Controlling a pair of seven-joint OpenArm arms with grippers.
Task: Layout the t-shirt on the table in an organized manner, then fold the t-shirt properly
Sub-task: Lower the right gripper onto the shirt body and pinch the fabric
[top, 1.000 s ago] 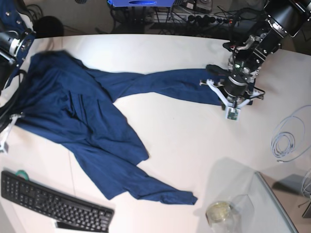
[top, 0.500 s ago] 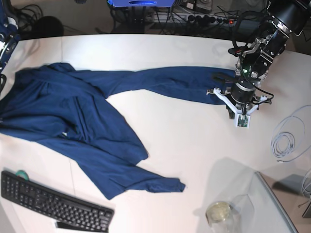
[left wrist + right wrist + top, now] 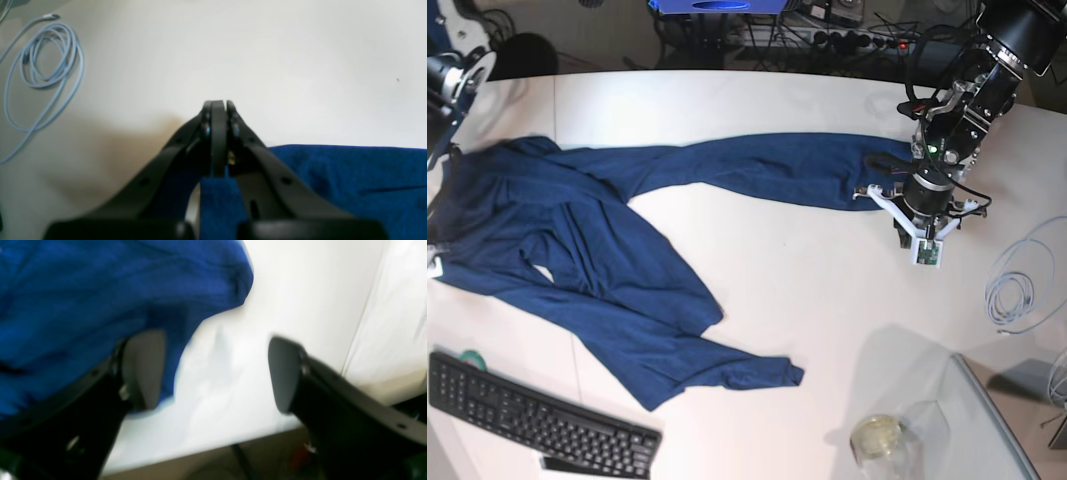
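Left gripper (image 3: 897, 186) shut on nothing just past t-shirt (image 3: 617, 260) edge; right gripper (image 3: 213, 370) gaping apart, holding nothing.

Left arm reaches down from the far right in the base view, wrist bent low over the worktop; left gripper (image 3: 218, 140) has its jaws pressed together, pinching nothing. Right gripper (image 3: 217, 370) hangs with jaws spread wide, gripping nothing, one finger pad (image 3: 143, 366) above the cloth.
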